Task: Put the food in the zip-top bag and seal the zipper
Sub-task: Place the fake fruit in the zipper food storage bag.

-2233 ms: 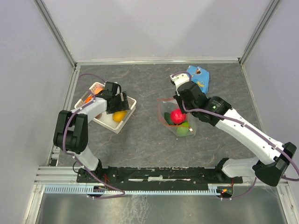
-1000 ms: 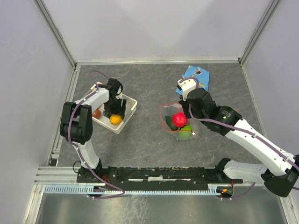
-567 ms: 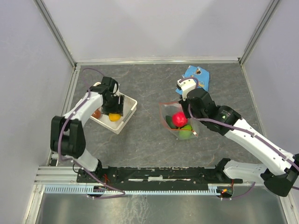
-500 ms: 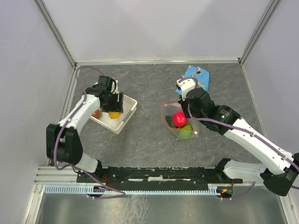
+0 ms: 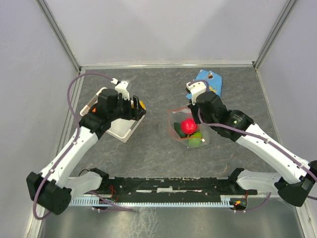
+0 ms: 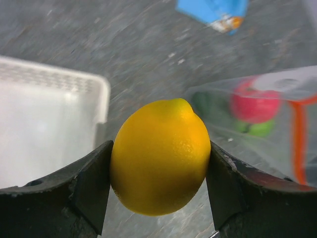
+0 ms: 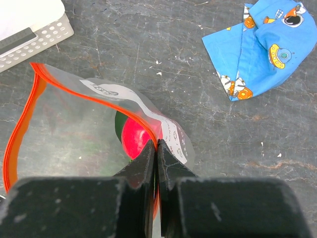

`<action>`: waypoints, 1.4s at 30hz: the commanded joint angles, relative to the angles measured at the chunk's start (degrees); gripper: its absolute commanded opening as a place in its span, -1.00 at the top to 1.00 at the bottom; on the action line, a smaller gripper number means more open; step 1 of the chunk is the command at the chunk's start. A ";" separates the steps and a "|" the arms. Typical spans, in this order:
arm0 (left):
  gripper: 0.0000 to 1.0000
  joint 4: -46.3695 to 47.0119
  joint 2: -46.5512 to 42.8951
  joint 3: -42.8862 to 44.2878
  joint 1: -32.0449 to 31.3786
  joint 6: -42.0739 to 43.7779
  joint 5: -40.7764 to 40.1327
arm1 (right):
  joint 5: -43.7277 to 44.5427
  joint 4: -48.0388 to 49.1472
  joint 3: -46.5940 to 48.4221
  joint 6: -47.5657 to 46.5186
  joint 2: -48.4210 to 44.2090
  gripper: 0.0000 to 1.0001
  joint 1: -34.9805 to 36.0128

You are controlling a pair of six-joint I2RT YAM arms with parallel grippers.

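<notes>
A yellow-orange round fruit [image 6: 159, 156] is clamped between the two dark fingers of my left gripper [image 6: 159, 171]. In the top view this fruit [image 5: 142, 104] hangs over the right rim of the white basket. The clear zip-top bag [image 5: 177, 134] lies mid-table with its mouth held open. A red-pink fruit [image 5: 187, 126] and a green fruit [image 5: 194, 141] lie inside it. My right gripper [image 7: 156, 146] is shut on the red-orange zipper [image 7: 99, 101] at the bag's upper lip, right above the red-pink fruit [image 7: 134, 141]. The bag [image 6: 277, 124] lies ahead to the right in the left wrist view.
The white lattice basket [image 5: 119, 130] sits at the left; its contents are hidden by the left arm. A blue printed folded cloth [image 5: 210, 82] lies at the back right, behind the right wrist. Grey walls and metal rails close in the table.
My left gripper closed on the yellow-orange fruit in the basket, lifted it out and swung right toward the bag. The right gripper kept hold of the bag's lip.
</notes>
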 commanded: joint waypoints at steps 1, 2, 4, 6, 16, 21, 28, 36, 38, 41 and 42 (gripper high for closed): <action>-0.02 19.60 -7.69 -4.56 -3.97 -4.05 4.07 | -1.01 2.69 3.02 1.36 0.01 0.82 -0.12; -0.01 22.88 -8.70 -5.71 -4.72 -4.29 4.93 | -1.29 2.90 3.03 1.54 0.14 0.83 -0.16; -0.01 29.83 -10.17 -7.59 -6.47 -4.57 6.22 | -1.54 2.93 3.14 1.83 0.55 0.83 -0.12; -0.01 34.64 -11.01 -8.80 -8.60 -4.13 7.01 | -1.71 2.86 3.23 1.93 0.83 0.83 -0.16; -0.01 51.95 -7.80 -12.05 -23.22 3.64 5.68 | -2.82 3.55 2.81 2.59 1.57 0.83 -0.12; 0.00 57.46 -4.54 -13.64 -26.93 9.23 1.84 | -3.77 3.77 2.60 3.03 1.61 0.83 -0.16; 0.01 63.43 0.31 -16.51 -27.79 12.37 2.24 | -4.48 4.33 1.74 3.75 0.85 0.84 -0.14; -0.08 66.26 6.47 -17.21 -28.43 14.62 2.18 | -5.49 3.83 1.50 4.21 0.35 0.84 -0.15; -0.13 65.40 7.41 -17.16 -28.43 15.28 0.94 | -5.51 3.73 1.42 4.22 0.05 0.84 -0.16; -0.22 64.53 8.11 -17.96 -28.46 16.07 -1.75 | -5.38 3.73 1.05 4.22 -0.34 0.83 -0.12; -0.26 64.46 8.18 -18.45 -28.42 16.22 -2.74 | -5.34 3.71 1.04 4.22 -0.41 0.83 -0.16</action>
